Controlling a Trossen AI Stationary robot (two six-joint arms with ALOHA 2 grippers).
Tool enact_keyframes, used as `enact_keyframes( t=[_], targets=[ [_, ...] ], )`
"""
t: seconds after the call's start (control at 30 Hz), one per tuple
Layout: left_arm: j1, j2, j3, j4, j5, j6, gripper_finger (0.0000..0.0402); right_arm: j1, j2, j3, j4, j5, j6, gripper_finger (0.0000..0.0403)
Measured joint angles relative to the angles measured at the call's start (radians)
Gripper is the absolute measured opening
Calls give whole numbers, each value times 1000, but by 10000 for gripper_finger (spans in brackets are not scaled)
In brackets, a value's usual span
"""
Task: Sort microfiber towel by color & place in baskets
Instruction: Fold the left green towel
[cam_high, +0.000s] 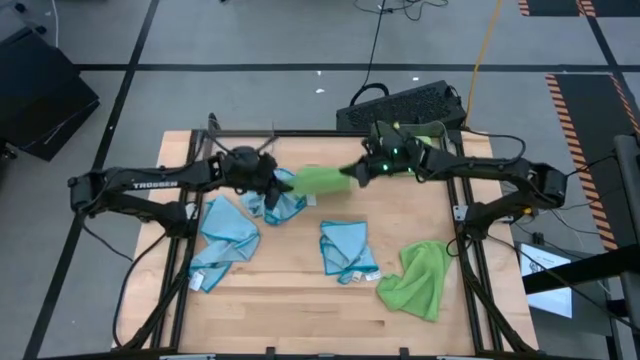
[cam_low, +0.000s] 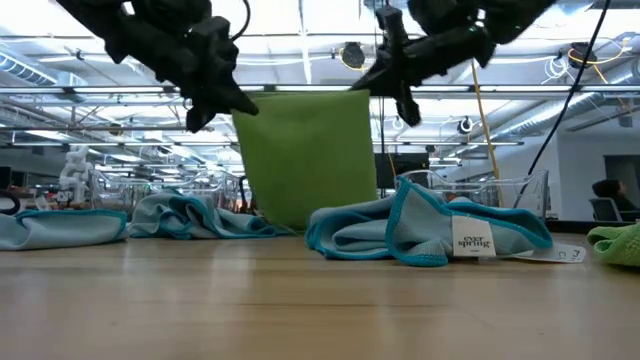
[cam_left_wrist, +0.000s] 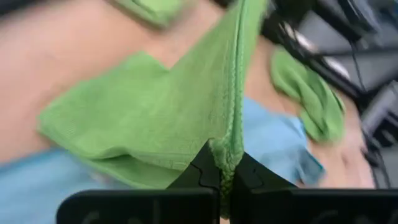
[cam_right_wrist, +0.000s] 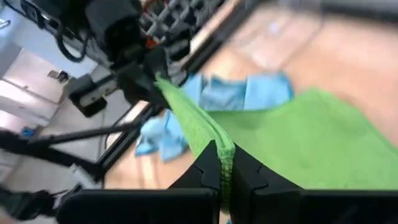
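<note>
A green towel (cam_high: 320, 180) hangs stretched between my two grippers above the table's far middle; in the low view it shows as a flat sheet (cam_low: 305, 155). My left gripper (cam_high: 287, 183) is shut on its left end and my right gripper (cam_high: 352, 174) on its right end. Blue towels lie crumpled on the table at the left (cam_high: 228, 238), under the left gripper (cam_high: 277, 206) and in the middle (cam_high: 347, 250). A second green towel (cam_high: 420, 278) lies bunched at the near right. A clear bin (cam_low: 505, 195) shows behind the middle blue towel in the low view. My left gripper pinches the green towel's upper edge at its left corner (cam_left_wrist: 226, 154) between its two fingers, with the cloth bunched there. The towel is lifted and hangs below the fingers, and its upper edge runs taut to the other gripper. My right gripper pinches the green towel's upper edge at its right corner (cam_right_wrist: 224, 152) between its two fingers, with the edge bunched into a fold. The towel hangs below as a sheet, with the upper edge taut; whether its lower edge (cam_low: 290, 225) touches the table, I cannot tell.
A dark keyboard-like box (cam_high: 405, 105) sits beyond the table's far edge. Bare wood (cam_high: 290, 290) lies along the near edge between the blue towels. A labelled blue towel (cam_low: 430, 235) lies close in front of the low camera.
</note>
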Motion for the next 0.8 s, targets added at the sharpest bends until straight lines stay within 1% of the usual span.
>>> enact_keyframes(
  t=[0.07,0.13,0.23,0.37,0.47,0.57,0.7,0.8],
  targets=[
    [-49,0,1,-43,11,0,2,19,-25,-59,5,-23,39,0],
    [-96,0,-7,-41,8,-9,2,39,-53,-112,19,-64,73,0],
    [-157,0,-28,23,-27,-44,4,78,-80,-191,83,-113,124,0],
    [-202,15,-45,114,-49,-125,3,142,-87,-261,172,-159,201,0],
    [-240,35,-45,126,-47,-181,4,181,-87,-275,164,-166,227,0],
    [-297,76,-45,115,-44,-188,3,199,-86,-278,150,-173,229,0],
    [-355,156,-45,160,-53,-195,4,197,-82,-279,145,-178,251,0],
    [-373,196,-45,222,-69,-219,3,197,-73,-281,133,-163,226,0]
  ],
)
